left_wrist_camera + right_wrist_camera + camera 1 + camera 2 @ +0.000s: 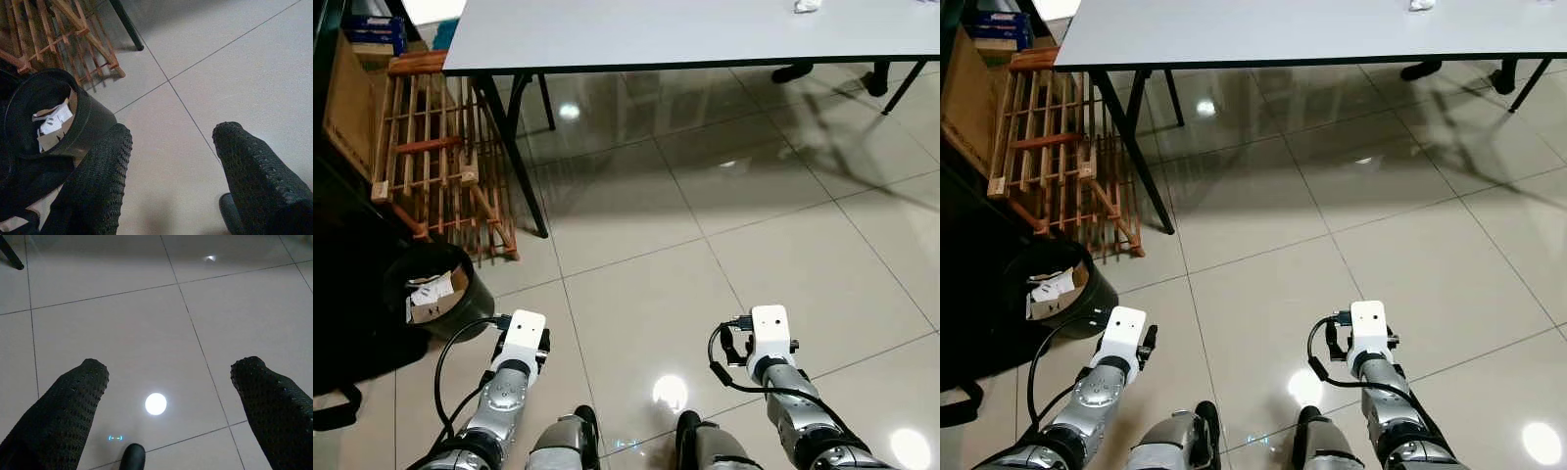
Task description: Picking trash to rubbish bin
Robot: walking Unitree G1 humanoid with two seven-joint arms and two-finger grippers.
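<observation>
Left gripper: fingers spread apart, holding nothing, hanging low over the tiled floor. Right gripper: likewise splayed and empty, pointing down at bare tile with a lamp reflection between its fingers.

Working outward from the left gripper: the black rubbish bin is standing just beside it, at about 10 o'clock in the head view, already holding cardboard and paper scraps. Behind the bin, at 11 o'clock, a wooden rack is leaning near the table leg. The grey table is spanning the top of the view at 12 o'clock.

Trash: a small white crumpled piece is lying on the tabletop at roughly 1 o'clock, well apart from both grippers.

Judgement: the robot is in the search/approach step, nothing picked up. The next move probably calls for walking toward the table, raising an arm to tabletop height, and closing on the crumpled piece before carrying it to the bin.
</observation>
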